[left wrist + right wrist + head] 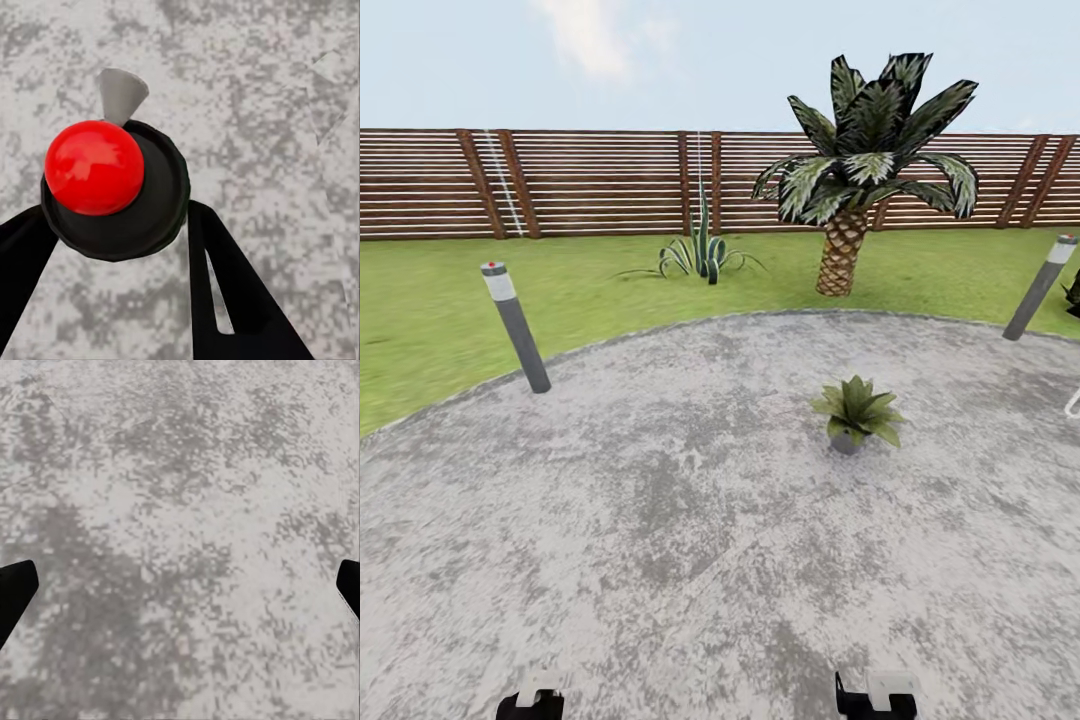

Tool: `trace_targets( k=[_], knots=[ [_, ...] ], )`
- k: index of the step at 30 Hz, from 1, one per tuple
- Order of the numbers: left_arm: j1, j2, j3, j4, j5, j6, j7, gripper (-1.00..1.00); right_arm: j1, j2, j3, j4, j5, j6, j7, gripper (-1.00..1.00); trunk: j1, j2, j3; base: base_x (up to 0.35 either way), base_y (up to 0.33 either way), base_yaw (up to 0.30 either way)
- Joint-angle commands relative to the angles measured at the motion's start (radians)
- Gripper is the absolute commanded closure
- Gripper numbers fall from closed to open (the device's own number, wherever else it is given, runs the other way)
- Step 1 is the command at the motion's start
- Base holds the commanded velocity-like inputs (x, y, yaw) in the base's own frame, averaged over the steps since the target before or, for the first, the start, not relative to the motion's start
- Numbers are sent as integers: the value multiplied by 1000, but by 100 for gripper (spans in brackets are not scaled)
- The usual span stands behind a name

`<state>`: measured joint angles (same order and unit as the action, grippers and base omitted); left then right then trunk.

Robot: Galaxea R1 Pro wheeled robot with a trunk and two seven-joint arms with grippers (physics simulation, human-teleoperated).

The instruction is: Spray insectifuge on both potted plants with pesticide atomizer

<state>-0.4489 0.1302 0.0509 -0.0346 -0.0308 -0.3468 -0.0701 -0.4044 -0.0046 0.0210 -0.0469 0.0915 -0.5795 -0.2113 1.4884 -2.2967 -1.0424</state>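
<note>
Left hand (112, 247) grips atomizer (112, 187) — red top (grey nozzle).

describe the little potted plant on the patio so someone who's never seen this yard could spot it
Start at the round grey stone patio in front of the slatted wooden fence. The potted plant sits on the stone, toward the palm that grows on the lawn behind it. Unlike the palm and the spiky lawn plant, it is a low rosette of broad green leaves in a small grey pot.
</note>
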Motion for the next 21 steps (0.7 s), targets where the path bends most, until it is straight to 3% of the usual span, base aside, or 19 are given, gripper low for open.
trace_targets(
  k=[1,7,21],
  knots=[
    [-1,0,6,1,-3,-3,-5,100,-1,0,2,1,10,0,-10,-100,0,0,-1,340,0,0],
    [-1,0,6,1,-3,-3,-5,100,-1,0,2,1,10,0,-10,-100,0,0,-1,340,0,-87],
    [-1,0,6,1,-3,-3,-5,100,-1,0,2,1,10,0,-10,-100,0,0,-1,340,0,-267]
  ],
)
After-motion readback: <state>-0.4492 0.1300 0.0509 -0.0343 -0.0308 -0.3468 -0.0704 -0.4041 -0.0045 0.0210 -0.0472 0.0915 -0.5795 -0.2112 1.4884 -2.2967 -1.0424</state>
